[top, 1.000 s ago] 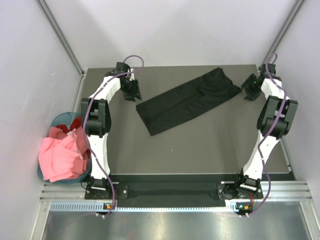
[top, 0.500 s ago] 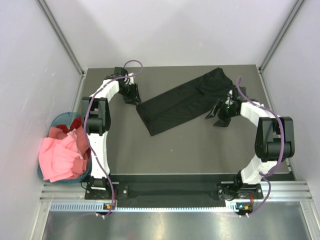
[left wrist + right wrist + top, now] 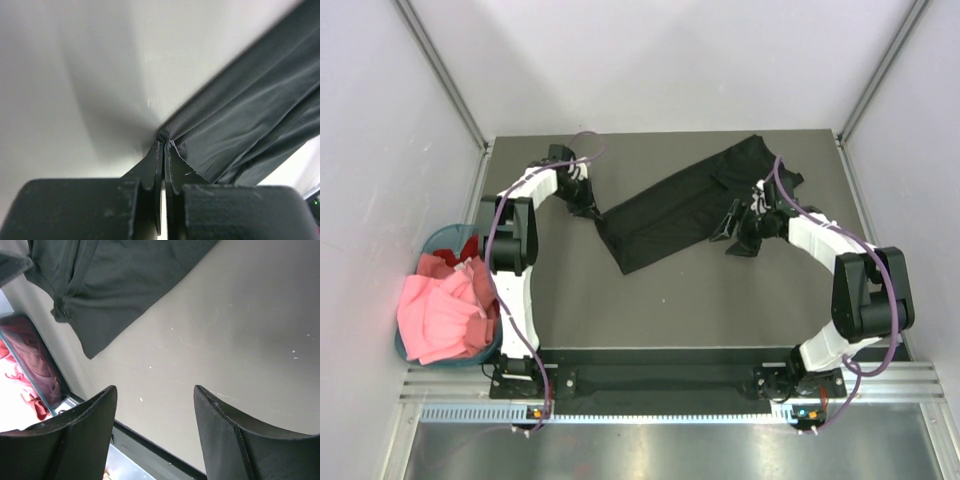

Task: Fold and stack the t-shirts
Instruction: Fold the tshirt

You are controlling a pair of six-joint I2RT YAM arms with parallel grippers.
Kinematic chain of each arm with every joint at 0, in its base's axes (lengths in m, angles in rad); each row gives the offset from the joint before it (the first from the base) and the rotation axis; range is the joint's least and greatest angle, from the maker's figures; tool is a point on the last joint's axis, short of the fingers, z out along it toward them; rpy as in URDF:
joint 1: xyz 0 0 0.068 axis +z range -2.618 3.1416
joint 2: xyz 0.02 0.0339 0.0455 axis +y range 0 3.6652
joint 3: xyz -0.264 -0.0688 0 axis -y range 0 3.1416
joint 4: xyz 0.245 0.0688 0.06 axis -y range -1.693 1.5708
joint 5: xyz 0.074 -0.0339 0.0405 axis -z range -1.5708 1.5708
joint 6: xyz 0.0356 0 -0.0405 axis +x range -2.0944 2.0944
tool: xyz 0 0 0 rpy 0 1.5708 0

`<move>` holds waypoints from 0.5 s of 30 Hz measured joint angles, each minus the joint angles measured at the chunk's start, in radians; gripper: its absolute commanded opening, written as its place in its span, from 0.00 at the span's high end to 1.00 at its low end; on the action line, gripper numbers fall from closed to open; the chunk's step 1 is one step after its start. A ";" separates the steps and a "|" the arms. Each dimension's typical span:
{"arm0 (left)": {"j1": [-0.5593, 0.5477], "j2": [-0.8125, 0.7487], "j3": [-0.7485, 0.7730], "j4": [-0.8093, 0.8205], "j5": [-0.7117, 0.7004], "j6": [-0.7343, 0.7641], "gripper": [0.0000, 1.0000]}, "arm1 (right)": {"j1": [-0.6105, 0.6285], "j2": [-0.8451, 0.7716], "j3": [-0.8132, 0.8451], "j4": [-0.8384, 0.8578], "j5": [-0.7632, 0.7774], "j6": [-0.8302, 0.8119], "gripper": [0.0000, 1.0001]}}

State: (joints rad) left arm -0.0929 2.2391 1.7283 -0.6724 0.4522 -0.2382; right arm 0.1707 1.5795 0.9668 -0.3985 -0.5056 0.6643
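The left gripper (image 3: 586, 203) is pinched fully shut on a corner of the black shirt (image 3: 690, 205). In the wrist view its fingertips (image 3: 159, 150) meet with no gap, and the shirt's hem (image 3: 250, 115) runs out of them toward 2 o'clock, drawn into taut folds. In the top view this grip sits at the 9 o'clock end of the shirt, which lies as a long narrow strip (already folded lengthwise, by the look of it) slanting across the far half of the table (image 3: 700, 300) from about 8 o'clock up to 2 o'clock. The right gripper (image 3: 734, 236) stands wide apart and holds nothing. It hangs at the strip's long near edge, toward 4 o'clock of the shirt's middle. Whether a finger touches the cloth I cannot tell. Its own camera shows both dark fingers (image 3: 80, 440) spread over bare table, with the black shirt (image 3: 115, 280) lying toward 11 o'clock, apart from the tips. Off the table's left edge, at about 8 o'clock, sits the basket (image 3: 433, 239). It holds the red shirt (image 3: 442, 266) under the pink shirt (image 3: 440, 320), which spills over the near rim. Both are bunched up, right beside the left arm.
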 measured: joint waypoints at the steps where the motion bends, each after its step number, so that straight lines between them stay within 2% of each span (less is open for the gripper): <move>1: -0.001 -0.015 -0.024 0.004 -0.001 -0.002 1.00 | 0.000 -0.003 -0.003 0.001 -0.001 -0.002 0.38; 8: -0.042 -0.213 -0.320 0.029 -0.066 -0.028 1.00 | -0.037 -0.011 -0.004 -0.044 0.000 -0.055 0.41; 15: -0.178 -0.445 -0.622 0.048 -0.142 -0.110 1.00 | -0.210 -0.012 0.013 -0.097 0.008 -0.131 0.42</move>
State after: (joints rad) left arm -0.2707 1.7943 1.1065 -0.6239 0.3099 -0.3485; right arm -0.0395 1.5673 0.9794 -0.4957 -0.4980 0.5335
